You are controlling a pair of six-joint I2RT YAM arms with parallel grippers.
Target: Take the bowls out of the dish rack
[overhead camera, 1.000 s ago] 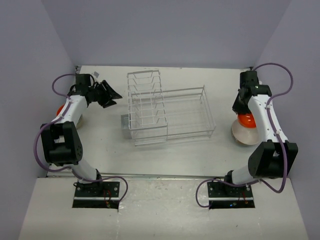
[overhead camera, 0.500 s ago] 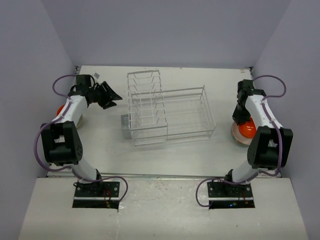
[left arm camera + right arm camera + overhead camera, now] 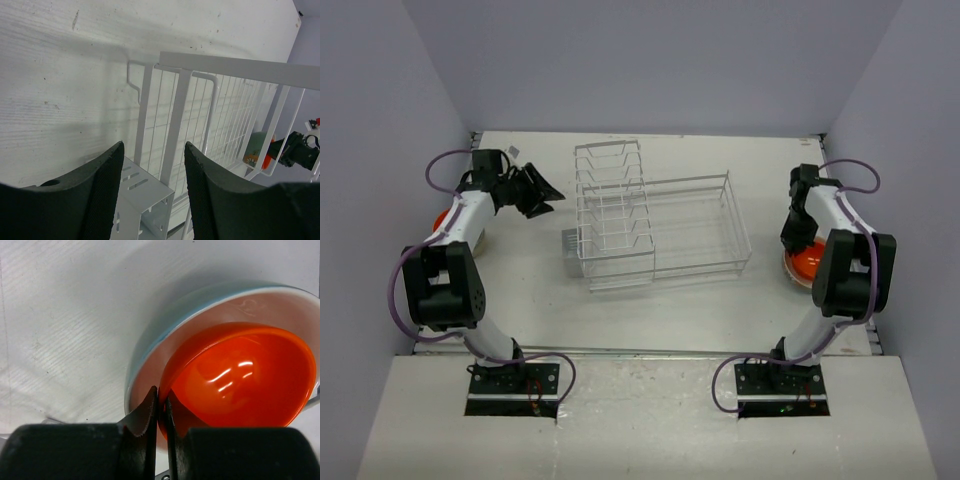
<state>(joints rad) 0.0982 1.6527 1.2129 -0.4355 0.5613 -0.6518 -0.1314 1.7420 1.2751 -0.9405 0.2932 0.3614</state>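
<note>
The right gripper [image 3: 161,401] is clamped on the rim of an orange bowl [image 3: 240,380], nested in a pale bowl [image 3: 150,352] right of the dish rack [image 3: 179,100]. The left gripper [image 3: 153,150] hangs left of it, jaws apart.

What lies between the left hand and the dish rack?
Only bare tabletop. The top view shows the open left hand short of the dish rack, at its tall end, with nothing on the surface between them.

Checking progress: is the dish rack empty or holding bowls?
Empty: the top view shows only bare wire in the dish rack; an orange bowl sits outside, to its right.
</note>
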